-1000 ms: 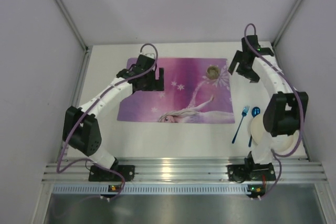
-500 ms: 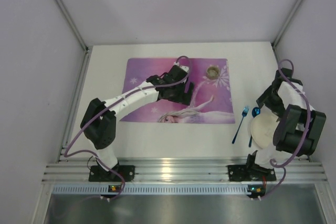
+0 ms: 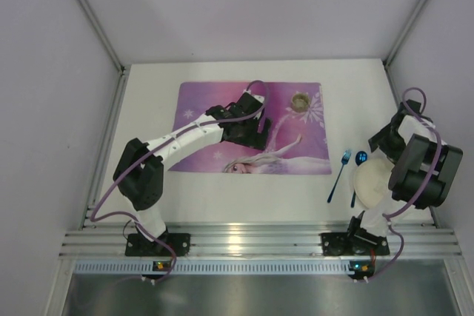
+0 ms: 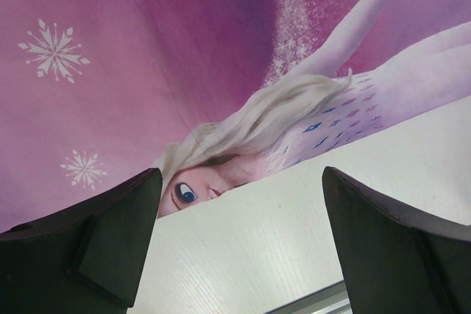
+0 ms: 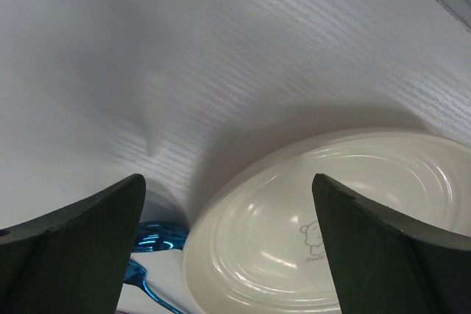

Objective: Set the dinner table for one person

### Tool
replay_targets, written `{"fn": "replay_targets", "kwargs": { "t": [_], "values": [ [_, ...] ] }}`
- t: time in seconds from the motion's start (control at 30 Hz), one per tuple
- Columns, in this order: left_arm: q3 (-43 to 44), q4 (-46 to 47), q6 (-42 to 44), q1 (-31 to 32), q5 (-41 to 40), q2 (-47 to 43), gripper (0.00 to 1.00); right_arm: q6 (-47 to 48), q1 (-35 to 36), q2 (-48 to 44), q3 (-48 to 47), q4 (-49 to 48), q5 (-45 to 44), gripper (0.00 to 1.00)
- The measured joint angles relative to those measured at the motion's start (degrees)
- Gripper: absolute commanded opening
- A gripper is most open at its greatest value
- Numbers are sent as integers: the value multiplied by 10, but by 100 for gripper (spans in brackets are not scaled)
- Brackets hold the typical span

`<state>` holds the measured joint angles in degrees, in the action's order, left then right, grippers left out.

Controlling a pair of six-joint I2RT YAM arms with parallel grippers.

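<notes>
well, only the cup (image 3: pixel 300 101) is sitting on the placemat (image 3: pixel 215 109) — plate (image 3: pixel 370 181), fork (image 3: pixel 339 177) waiting; left claw (image 4: pixel 241 176), right claw (image 5: pixel 228 182) gaping empty.

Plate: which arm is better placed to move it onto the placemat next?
Right, probably. The right gripper, open, hangs just above the plate on the table's right side. The left gripper, also open, sits over the placemat, well away.
</notes>
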<state>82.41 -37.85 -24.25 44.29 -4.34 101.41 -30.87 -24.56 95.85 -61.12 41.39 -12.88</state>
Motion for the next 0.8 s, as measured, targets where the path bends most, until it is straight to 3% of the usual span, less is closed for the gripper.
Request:
{"fn": "replay_targets", "kwargs": {
  "t": [0.23, 0.33, 0.37, 0.43, 0.47, 0.57, 0.8],
  "values": [
    [2, -5, 7, 0, 0, 1, 95, -13, 0, 10, -1, -20, 1, 78],
    [14, -8, 11, 0, 0, 7, 94, -11, 0, 16, 0, -18, -5, 64],
    [19, -9, 13, 0, 0, 9, 94, -11, 1, 16, 4, -20, -9, 50],
    [27, -9, 17, 0, 0, 14, 94, -8, 2, 16, 15, -20, -16, 36],
    [29, -9, 17, 0, 0, 17, 93, -11, 3, 16, 19, -20, -19, 22],
    [31, -9, 19, 0, 1, 23, 93, -5, 10, 13, 23, -6, -45, 0],
    [39, -16, 25, 0, 2, 37, 94, -2, 24, 13, 13, 12, -89, 0]
  ]
}}
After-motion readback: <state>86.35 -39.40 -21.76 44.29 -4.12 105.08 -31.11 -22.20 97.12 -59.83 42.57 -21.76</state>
